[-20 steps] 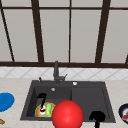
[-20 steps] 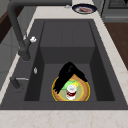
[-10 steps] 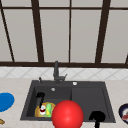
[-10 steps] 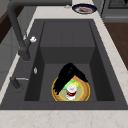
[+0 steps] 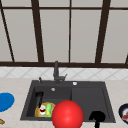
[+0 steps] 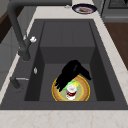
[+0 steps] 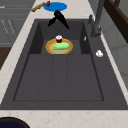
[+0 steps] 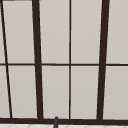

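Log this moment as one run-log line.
left robot hand: open, over plate in sink | right robot hand: at sink front edge | plate: cup, green item

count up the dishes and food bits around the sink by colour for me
Yellow plate: 1
Blue plate: 1
Dark plate: 1
Yellow food: 1
Brown food: 1
Meat on dark plate: 1
Green food: 1
Red-and-white cup: 1
Total: 8
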Robot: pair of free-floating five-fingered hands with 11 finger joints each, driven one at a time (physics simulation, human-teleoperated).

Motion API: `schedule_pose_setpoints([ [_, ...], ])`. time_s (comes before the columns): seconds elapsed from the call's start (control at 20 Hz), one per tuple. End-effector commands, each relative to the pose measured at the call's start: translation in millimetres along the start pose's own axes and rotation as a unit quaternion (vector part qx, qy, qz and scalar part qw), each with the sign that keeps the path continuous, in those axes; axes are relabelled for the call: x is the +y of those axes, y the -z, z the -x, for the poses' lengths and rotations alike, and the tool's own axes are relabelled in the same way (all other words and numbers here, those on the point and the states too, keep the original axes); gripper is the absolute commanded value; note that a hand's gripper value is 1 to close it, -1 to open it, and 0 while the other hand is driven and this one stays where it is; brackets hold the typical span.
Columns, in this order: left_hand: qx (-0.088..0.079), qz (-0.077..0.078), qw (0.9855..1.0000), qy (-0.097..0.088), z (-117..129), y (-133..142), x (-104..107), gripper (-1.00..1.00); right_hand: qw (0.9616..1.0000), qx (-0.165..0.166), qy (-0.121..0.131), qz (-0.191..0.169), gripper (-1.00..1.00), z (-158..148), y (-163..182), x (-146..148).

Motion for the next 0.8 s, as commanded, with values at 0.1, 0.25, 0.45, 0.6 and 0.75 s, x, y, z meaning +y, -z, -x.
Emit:
schedule_pose_setpoints([
  [0.1, -0.034, -0.051, 0.9975, 0.035, -23.7, -12.6, -0.3, -1.0, 1.0, 0.0, 0.0, 0.0, 0.0, 0.0, 0.0, 0.0],
  [0.25, -0.043, -0.059, 0.9967, 0.036, -39.2, -20.1, -1.0, -1.0, 1.0, 0.0, 0.0, 0.0, 0.0, 0.0, 0.0, 0.0],
  [0.45, -0.054, -0.067, 0.9956, 0.038, -58.8, -31.4, 0.0, -1.0, 1.0, 0.0, 0.0, 0.0, 0.0, 0.0, 0.0, 0.0],
  [0.6, -0.062, -0.074, 0.9944, 0.041, -72.9, -39.3, -0.1, -1.0, 1.0, 0.0, 0.0, 0.0, 0.0, 0.0, 0.0, 0.0],
  [0.75, -0.069, -0.078, 0.9938, 0.04, -88.5, -48.9, 1.0, -1.0, 1.0, 0.0, 0.0, 0.0, 0.0, 0.0, 0.0, 0.0],
])
